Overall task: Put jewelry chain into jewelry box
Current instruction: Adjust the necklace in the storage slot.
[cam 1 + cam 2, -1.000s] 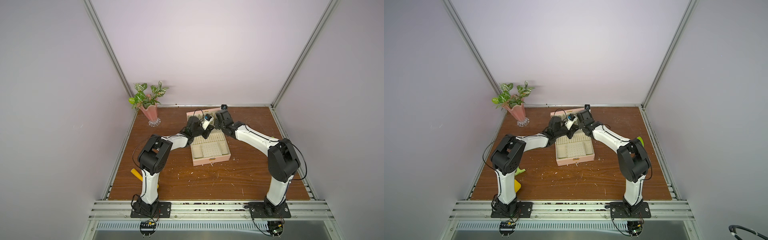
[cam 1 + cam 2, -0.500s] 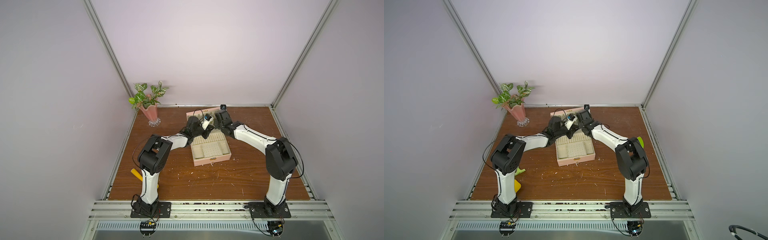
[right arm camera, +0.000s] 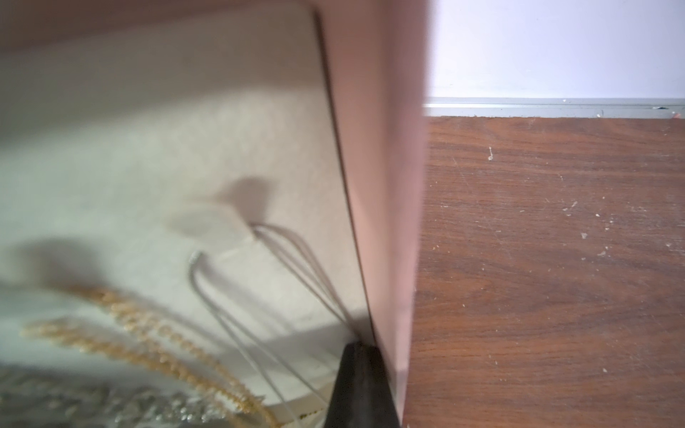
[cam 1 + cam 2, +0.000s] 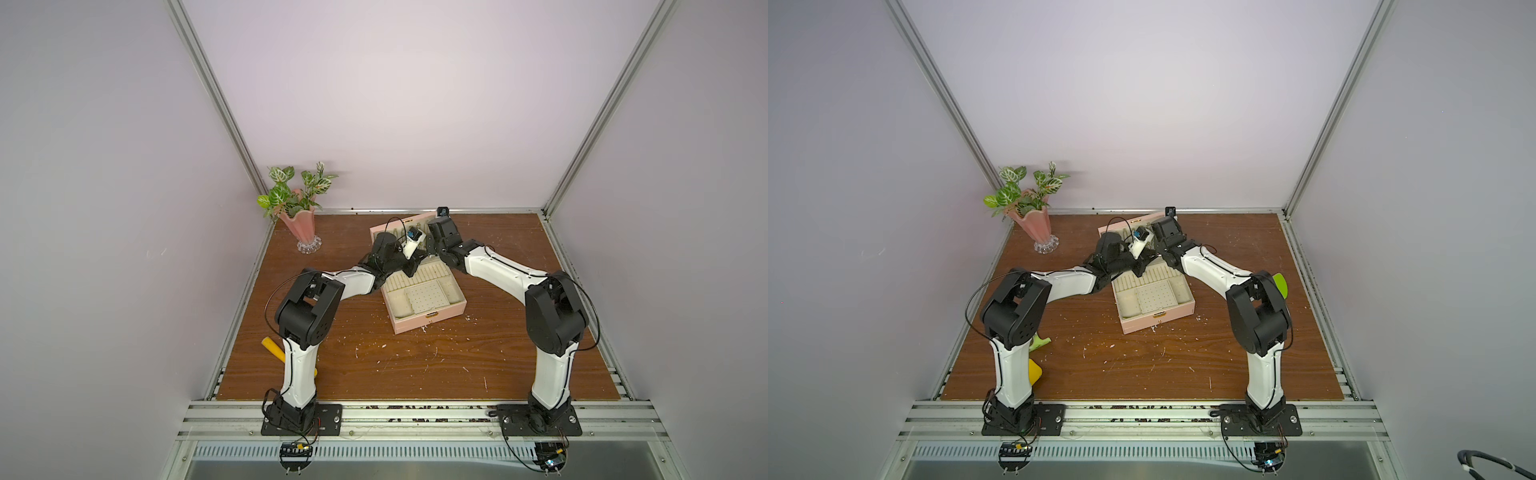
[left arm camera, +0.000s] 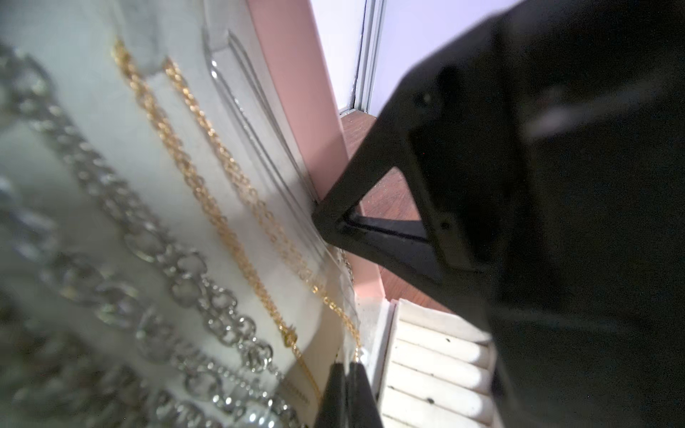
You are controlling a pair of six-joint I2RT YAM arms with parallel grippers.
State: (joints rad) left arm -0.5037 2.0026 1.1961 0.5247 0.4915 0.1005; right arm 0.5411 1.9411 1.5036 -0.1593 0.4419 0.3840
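The pink jewelry box (image 4: 432, 322) (image 4: 1158, 318) stands open mid-table, its lid (image 3: 385, 185) upright at the back. The jewelry chain (image 3: 296, 266), a thread-thin pale loop, hangs from a hook on the lid's cream lining. Its strands run down into the tip of my right gripper (image 3: 356, 352), which is shut on them hard against the lid's side edge. My left gripper (image 5: 346, 370) is shut at the lid's foot beside the ring-slot rows (image 5: 437, 370). A fine gold chain ends at its tips; whether it is pinched I cannot tell. Both grippers (image 4: 409, 272) (image 4: 430, 251) meet at the lid in both top views.
Chunky silver chains (image 5: 148, 241) and gold chains (image 5: 207, 185) hang on the lid lining behind a clear plastic flap. A pink vase with a plant (image 4: 301, 224) stands at the back left. A yellow object (image 4: 272, 347) lies by the left arm, a green one (image 4: 1281, 284) behind the right elbow.
My right gripper has closed at the lid. Both arms have stayed almost where they were, and the box has turned a little.
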